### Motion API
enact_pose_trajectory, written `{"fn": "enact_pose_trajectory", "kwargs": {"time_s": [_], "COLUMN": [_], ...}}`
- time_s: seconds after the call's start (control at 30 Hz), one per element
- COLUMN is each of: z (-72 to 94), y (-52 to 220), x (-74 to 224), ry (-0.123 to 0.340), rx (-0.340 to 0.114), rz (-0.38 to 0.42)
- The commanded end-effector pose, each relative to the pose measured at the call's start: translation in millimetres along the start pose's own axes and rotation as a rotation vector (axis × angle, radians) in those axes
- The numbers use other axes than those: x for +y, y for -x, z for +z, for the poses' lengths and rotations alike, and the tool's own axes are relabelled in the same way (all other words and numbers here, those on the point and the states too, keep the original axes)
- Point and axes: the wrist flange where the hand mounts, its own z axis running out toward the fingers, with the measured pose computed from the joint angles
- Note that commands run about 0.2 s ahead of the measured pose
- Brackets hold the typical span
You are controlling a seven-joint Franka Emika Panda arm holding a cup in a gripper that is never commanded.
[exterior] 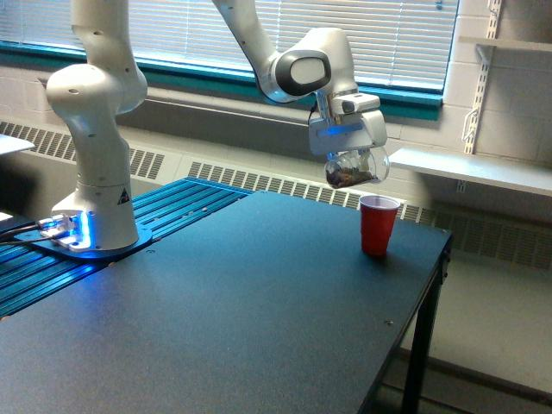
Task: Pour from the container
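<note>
Clear plastic is what you are handling: the container (354,169) is a thin-walled tumbler with brown granular bits settled in its lower part, so judge it light, a little flexible under squeeze, and smooth enough to slip if the grip loosens. The gripper (348,148) is clamped on it around the wall, which looks like the sensible place to hold, away from the rim where the bits must leave. You see it hanging in the upper middle of the frame, above and just to the left of the red cup (378,224), which stands upright near the far right edge of the dark tabletop (259,310). The tumbler is tilted: its long axis runs roughly left to right, rim toward the right of the frame, over the red cup. Exact tilt is hard to read through the clear wall.
</note>
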Motion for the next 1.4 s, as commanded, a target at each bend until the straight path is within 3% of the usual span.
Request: {"fn": "enact_pose_trajectory", "kwargs": {"time_s": [0.03, 1.4], "z": [-4.1, -12.5], "y": [-5.0, -9.8], "x": [-6.3, -14.7], "ry": [0.009, 0.073], "rx": [-0.003, -0.094], "rz": [-0.023, -0.141]}}
